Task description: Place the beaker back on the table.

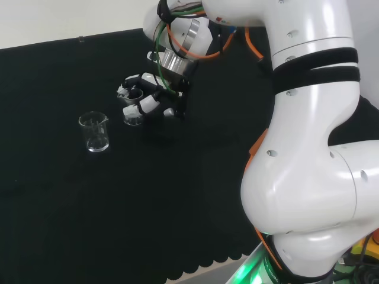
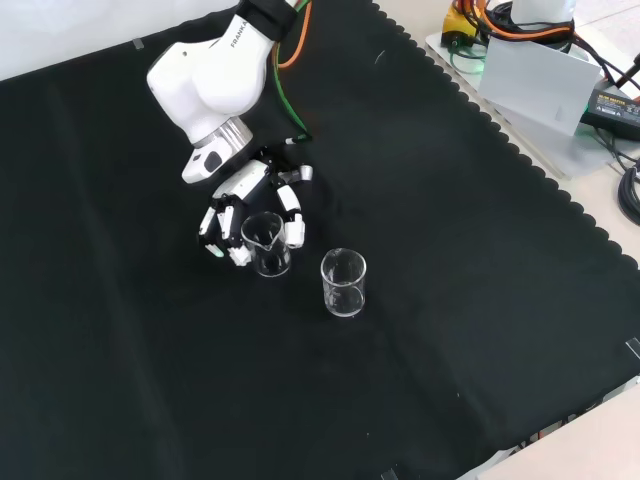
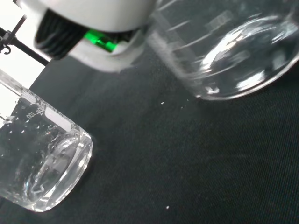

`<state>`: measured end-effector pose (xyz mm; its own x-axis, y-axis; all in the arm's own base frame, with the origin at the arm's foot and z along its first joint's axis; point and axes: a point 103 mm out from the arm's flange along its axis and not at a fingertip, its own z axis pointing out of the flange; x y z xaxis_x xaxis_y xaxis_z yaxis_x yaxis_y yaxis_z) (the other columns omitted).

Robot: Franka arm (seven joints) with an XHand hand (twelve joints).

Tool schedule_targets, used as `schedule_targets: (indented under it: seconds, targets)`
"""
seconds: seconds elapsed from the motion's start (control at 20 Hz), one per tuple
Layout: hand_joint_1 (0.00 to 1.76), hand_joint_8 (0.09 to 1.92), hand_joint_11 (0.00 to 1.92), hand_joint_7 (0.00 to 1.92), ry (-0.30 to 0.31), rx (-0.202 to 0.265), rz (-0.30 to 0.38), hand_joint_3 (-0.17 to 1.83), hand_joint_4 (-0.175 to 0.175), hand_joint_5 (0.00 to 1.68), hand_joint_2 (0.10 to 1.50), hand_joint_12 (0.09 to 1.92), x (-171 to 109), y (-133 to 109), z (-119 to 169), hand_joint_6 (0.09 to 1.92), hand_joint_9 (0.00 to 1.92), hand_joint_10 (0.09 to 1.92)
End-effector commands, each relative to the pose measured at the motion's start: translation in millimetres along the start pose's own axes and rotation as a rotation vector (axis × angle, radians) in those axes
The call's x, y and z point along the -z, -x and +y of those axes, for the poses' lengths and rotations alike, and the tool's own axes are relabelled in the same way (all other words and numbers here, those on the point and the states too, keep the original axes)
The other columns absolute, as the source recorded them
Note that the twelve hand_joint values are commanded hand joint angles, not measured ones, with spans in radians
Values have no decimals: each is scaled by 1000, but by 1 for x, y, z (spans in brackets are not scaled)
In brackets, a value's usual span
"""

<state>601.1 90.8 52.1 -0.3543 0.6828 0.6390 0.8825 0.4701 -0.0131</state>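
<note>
hand (image 2: 245, 205): fingers curled round the beaker (image 2: 267, 243)
second beaker (image 2: 343, 283): upright on tabletop (image 2: 480, 300), near hand

The beaker (image 2: 268, 243) is clear glass, upright, with its spout visible at the rim, enclosed by the hand's curled fingers (image 2: 292, 212). In the front view a second clear beaker (image 2: 343, 283) stands upright on the black cloth (image 2: 450, 300) just right of it.

You are looking at the arm (image 2: 215, 80) reaching down over the cloth, wrist tilting low. The hand (image 2: 245, 205) is hanging just above the surface, its fingers (image 2: 292, 212) curling round a clear beaker (image 2: 267, 243).
</note>
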Motion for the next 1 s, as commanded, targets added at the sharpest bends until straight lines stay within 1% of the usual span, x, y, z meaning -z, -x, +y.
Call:
schedule_targets:
  seconds: [0.05, 0.2, 0.45, 0.5, 0.8, 0.85, 1.0]
  targets:
    - [978, 87, 38, 828, -4, -3, -50, 628, -57, 373, 539, 1348, 3, -7, -4, 559, 854, 87]
    - [964, 87, 3, 776, -17, -4, -81, 617, -62, 370, 535, 1313, 4, -12, -5, 445, 802, 87]
    - [942, 87, 0, 706, 3, -17, -100, 593, -65, 383, 534, 1243, 16, -22, -11, 338, 755, 87]
    - [936, 87, 0, 684, 10, -24, -103, 589, -65, 384, 534, 1226, 23, -26, -15, 323, 737, 87]
    - [922, 87, 0, 618, 44, -47, -130, 576, -66, 375, 539, 1177, 44, -41, -41, 275, 684, 87]
    - [920, 87, 0, 613, 59, -54, -138, 575, -66, 374, 540, 1173, 49, -48, -51, 271, 680, 87]
    - [917, 87, 0, 607, 86, -64, -152, 573, -66, 375, 541, 1167, 57, -56, -63, 264, 675, 87]
